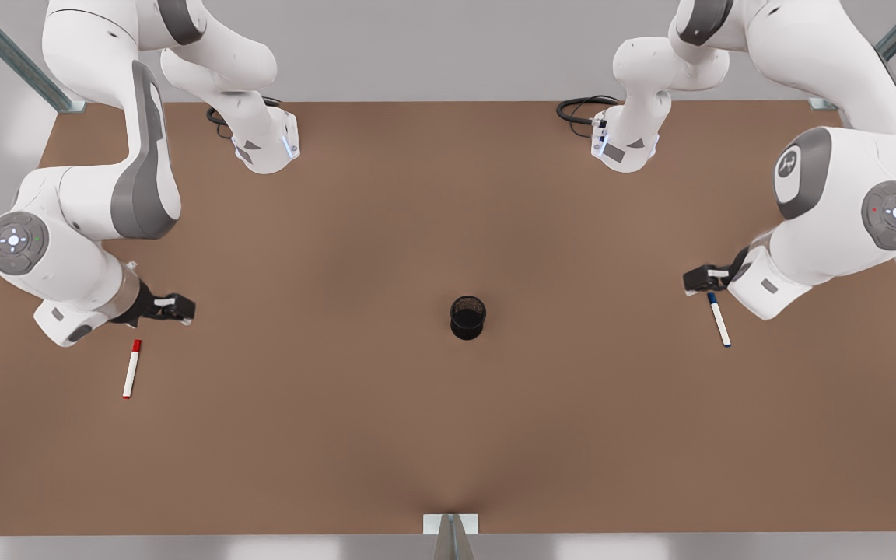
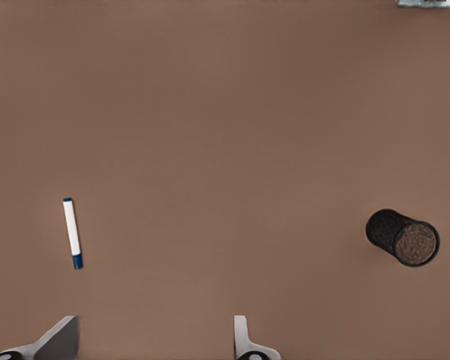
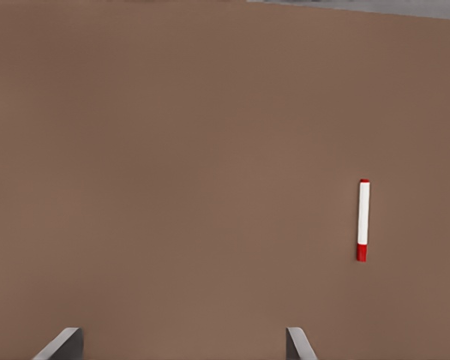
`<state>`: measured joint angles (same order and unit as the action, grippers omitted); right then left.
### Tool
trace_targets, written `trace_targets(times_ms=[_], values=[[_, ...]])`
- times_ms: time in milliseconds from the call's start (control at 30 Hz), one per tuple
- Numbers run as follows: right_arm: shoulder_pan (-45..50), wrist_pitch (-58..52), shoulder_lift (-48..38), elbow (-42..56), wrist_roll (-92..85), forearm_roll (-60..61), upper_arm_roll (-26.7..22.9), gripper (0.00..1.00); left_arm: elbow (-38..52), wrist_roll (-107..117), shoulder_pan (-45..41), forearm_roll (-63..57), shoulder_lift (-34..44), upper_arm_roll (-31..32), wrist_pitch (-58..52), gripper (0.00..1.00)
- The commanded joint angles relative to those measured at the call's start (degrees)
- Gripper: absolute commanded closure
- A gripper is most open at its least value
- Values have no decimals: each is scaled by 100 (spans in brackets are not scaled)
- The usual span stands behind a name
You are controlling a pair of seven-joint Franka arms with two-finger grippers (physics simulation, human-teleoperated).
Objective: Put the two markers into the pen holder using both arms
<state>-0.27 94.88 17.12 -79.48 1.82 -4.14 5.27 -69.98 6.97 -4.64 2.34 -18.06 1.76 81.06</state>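
Two markers, one pen holder and two arms share the brown table (image 1: 386, 435). At the front view's left, the right hand (image 1: 183, 309) hovers high, fingers (image 3: 67, 343) spread apart and gripping nothing; its arm bends down from the upper left. Below it lies the red-capped marker (image 1: 131, 369), flat on the table. At center stands the pen holder (image 1: 467, 316), upright and well apart from both markers. At the front view's right, the left hand (image 1: 695, 281) hangs with its fingers (image 2: 244, 341) parted and empty, just above the blue-capped marker (image 1: 719, 320), which lies flat with its cap end nearest the hand.
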Motion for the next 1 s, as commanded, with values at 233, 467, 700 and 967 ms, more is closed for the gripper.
trace_targets(times_ms=[233,467,700,967], values=[[-219,839,169,-251,99,-17,9,0,-2862,-1619,552,573,-593,-1089,4628,0],[-246,1077,424,-357,100,1,18,0,-3435,-3606,711,1524,-1121,-1547,5465,0],[-544,1964,960,-885,47,-17,18,0,-4208,-4652,702,1506,-1253,-1687,6273,0],[-975,2694,1373,-1351,-243,-17,44,0,-4366,-4793,675,1506,-1385,-1687,6572,2]])
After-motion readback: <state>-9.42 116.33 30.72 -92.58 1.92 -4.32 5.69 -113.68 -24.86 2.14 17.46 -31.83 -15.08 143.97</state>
